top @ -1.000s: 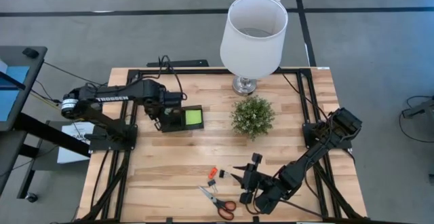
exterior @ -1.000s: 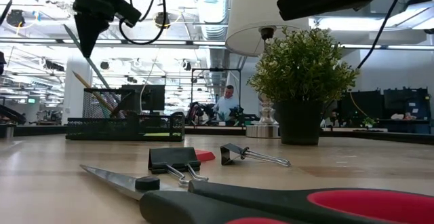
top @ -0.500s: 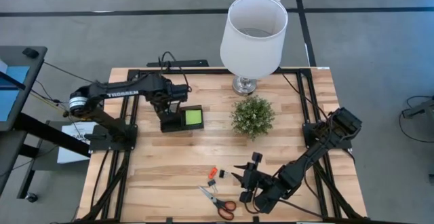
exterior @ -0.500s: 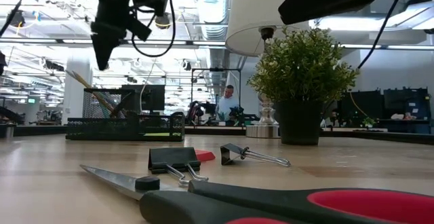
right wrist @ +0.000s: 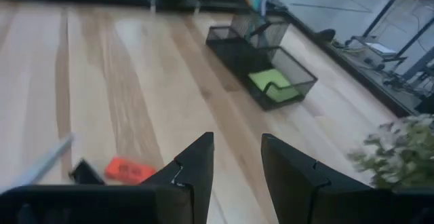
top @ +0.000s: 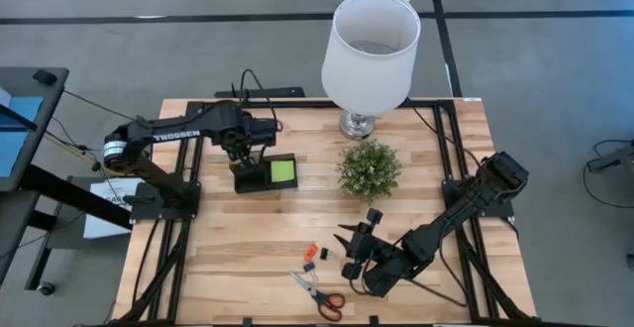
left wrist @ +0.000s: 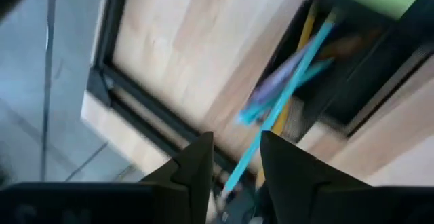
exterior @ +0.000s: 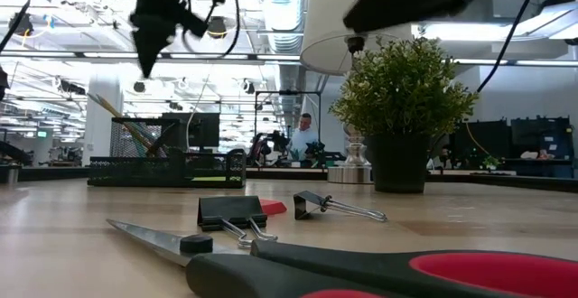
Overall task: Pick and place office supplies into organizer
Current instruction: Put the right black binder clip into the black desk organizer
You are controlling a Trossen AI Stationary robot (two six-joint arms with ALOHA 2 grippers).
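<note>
The black organizer (top: 263, 173) stands at the table's far left. The lime-green sticky pad (top: 282, 171) lies in its low tray. A teal pen (left wrist: 291, 81) and a yellow pencil (left wrist: 305, 34) lean in its pen compartment. My left gripper (top: 241, 161) hangs open above that compartment, pointing steeply down and holding nothing. The red-handled scissors (top: 319, 292) lie by the near edge. Just beyond them lie an orange clip (top: 310, 252) and a black clip (top: 324, 255). My right gripper (top: 344, 250) hovers open just right of the clips, its fingers empty.
A small green potted plant (top: 369, 168) stands mid-table. A white-shaded lamp (top: 369, 45) stands at the far edge behind it. Bare wood lies between the organizer and the clips. In the low view, people and desks show in the room beyond the table.
My left gripper has gone a little toward the table's far edge and slightly up above the pen compartment, tipping as it went. My right gripper has shifted a little toward the far edge. The supplies on the table have not moved.
</note>
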